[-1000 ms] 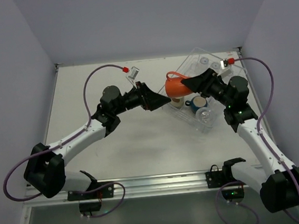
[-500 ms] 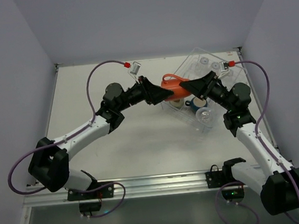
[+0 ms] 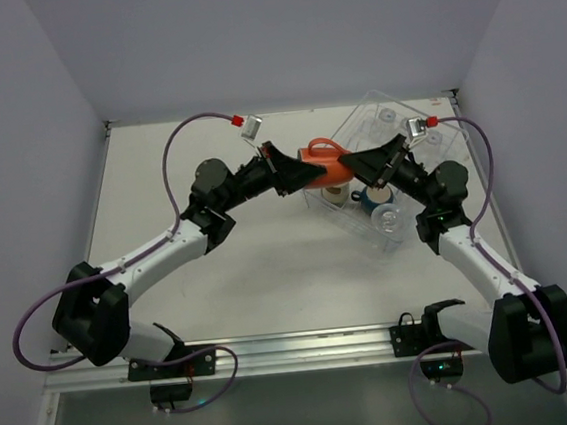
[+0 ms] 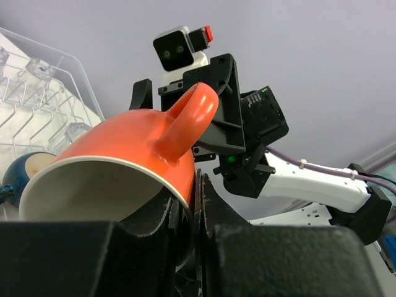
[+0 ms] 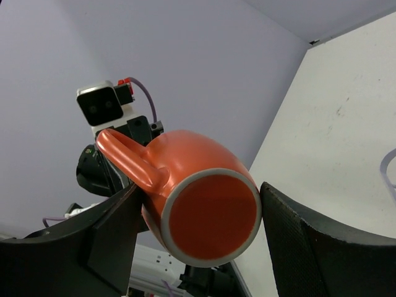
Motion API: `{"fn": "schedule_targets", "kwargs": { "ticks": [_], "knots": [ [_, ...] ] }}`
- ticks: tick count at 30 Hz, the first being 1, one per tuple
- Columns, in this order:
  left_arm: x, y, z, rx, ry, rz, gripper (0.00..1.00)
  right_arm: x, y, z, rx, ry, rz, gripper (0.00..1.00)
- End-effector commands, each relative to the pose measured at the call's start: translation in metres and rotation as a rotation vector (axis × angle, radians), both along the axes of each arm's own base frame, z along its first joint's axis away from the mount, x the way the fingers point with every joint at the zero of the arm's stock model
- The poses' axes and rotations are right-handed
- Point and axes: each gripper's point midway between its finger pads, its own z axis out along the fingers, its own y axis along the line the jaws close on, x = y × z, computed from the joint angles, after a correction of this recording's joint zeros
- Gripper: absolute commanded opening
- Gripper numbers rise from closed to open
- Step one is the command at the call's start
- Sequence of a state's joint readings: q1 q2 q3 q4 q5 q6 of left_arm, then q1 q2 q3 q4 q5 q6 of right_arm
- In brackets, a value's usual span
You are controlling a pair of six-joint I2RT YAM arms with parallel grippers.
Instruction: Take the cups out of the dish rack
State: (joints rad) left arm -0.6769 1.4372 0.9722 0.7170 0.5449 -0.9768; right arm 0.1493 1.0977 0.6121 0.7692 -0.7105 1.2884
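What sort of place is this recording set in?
Probably a lab test cell, not a kitchen: a white table boxed in by plain walls, two arms bolted at its near edge, a clear rack and a mug.

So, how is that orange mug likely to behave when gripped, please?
The orange mug looks like glazed ceramic: probably rigid, fairly heavy for its size, breakable if dropped. Its glossy wall may slip where the left gripper pinches the rim. Laid on its round side, it would likely roll until the handle catches.
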Motion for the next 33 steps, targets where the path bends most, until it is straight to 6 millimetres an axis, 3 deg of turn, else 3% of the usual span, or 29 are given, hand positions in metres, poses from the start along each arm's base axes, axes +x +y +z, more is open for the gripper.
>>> {"fn": "schedule_targets", "kwargs": {
  "ticks": [1,2,7,11,13,19,21,23,25,26,28,30,33],
  "knots": [
    [-0.009,0.006,0.033,-0.060,-0.142,0.023,0.00,-0.010,0.005,0.012,0.047,-0.037,0.060,0.66],
    [-0.009,0.006,0.031,-0.056,-0.138,0.023,0.00,-0.011,0.005,0.013,0.050,-0.041,0.066,0.76],
    [0.001,0.013,0.035,-0.002,-0.157,0.102,0.00,-0.013,0.004,0.018,0.048,-0.061,0.057,0.99],
    [0.017,0.025,0.034,0.084,-0.165,0.217,0.00,-0.014,0.000,0.020,0.045,-0.076,0.040,0.99],
    [0.022,0.032,0.042,0.110,-0.199,0.263,0.00,-0.015,0.000,0.020,0.044,-0.077,0.041,0.99],
    [0.066,0.078,0.036,0.250,-0.173,0.444,0.00,-0.015,-0.004,0.009,0.015,-0.068,0.024,0.99],
    [0.094,0.109,0.015,0.360,-0.110,0.541,0.00,-0.013,-0.005,0.005,-0.028,-0.066,0.002,0.99],
    [0.118,0.146,-0.003,0.493,-0.022,0.650,0.00,-0.007,-0.009,-0.015,-0.131,-0.035,-0.046,0.99],
    [0.139,0.168,-0.026,0.630,0.006,0.717,0.00,-0.004,-0.019,-0.010,-0.200,-0.059,-0.136,0.99],
    [0.152,0.190,-0.045,0.750,0.069,0.774,0.00,-0.003,-0.022,-0.027,-0.283,-0.032,-0.159,0.99],
    [0.163,0.221,-0.059,0.868,0.140,0.844,0.00,-0.003,-0.032,-0.037,-0.392,-0.022,-0.223,0.99],
    [0.174,0.237,-0.090,0.975,0.204,0.862,0.00,-0.003,-0.035,-0.041,-0.450,-0.021,-0.247,0.99],
    [0.184,0.261,-0.119,1.078,0.288,0.886,0.00,-0.008,-0.033,-0.051,-0.523,-0.017,-0.242,0.99]
  ]
}}
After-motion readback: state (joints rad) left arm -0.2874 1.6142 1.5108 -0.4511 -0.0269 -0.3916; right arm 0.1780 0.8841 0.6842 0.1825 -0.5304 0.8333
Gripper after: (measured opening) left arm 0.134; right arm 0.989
